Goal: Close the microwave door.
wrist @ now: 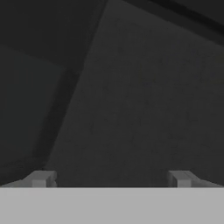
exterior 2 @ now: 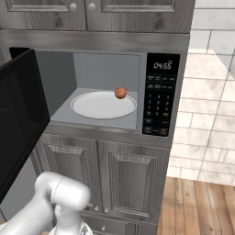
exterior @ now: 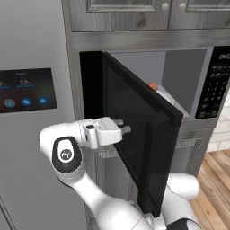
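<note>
Because the microwave door [exterior: 134, 130] stood swung far out from the microwave [exterior 2: 108, 87], whose plate [exterior 2: 103, 105] and small orange ball [exterior 2: 120, 92] lay exposed, the end effector [exterior: 127, 130], fingers spread wide and empty, faced its outer panel, seemingly to push it shut.

I see the microwave [exterior 2: 110, 78] set into grey wood cabinetry, its grey interior floor carrying a round white plate [exterior 2: 103, 105]. A small orange-red ball-like item [exterior 2: 120, 93] sits on the plate's far right rim. Below, two grey cabinet doors [exterior 2: 101, 176] reach toward the wooden floor [exterior 2: 202, 206].
</note>
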### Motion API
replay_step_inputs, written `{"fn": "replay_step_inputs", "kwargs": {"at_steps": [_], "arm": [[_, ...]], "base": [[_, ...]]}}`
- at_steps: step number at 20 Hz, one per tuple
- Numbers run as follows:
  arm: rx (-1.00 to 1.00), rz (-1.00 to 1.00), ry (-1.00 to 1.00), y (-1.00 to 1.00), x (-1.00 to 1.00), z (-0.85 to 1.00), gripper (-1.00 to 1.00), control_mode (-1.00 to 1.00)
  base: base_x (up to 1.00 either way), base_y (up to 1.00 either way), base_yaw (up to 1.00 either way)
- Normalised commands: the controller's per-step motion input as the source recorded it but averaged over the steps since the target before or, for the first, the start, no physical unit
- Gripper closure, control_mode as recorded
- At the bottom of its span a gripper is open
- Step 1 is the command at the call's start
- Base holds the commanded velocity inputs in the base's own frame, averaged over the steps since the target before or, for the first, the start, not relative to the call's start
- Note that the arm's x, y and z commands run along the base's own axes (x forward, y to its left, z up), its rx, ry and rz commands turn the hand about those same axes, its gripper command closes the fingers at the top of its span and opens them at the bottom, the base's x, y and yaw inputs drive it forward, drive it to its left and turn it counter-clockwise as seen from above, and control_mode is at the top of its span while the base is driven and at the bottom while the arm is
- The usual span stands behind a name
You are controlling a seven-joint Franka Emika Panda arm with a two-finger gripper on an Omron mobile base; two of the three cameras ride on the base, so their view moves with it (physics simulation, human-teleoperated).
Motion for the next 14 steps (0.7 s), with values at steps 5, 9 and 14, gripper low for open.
{"fn": "replay_step_inputs", "kwargs": {"at_steps": [5,9,14], "arm": [[0.02,-0.04,0.00,-1.00,0.00,0.00,-1.00,-1.00],[0.02,0.00,0.00,-1.00,0.00,0.00,-1.00,-1.00],[0.01,0.04,0.00,-1.00,0.11,0.01,-1.00,-1.00]], "base": [[0.00,0.00,0.00],[0.00,0.00,0.00],[0.00,0.00,0.00]]}}
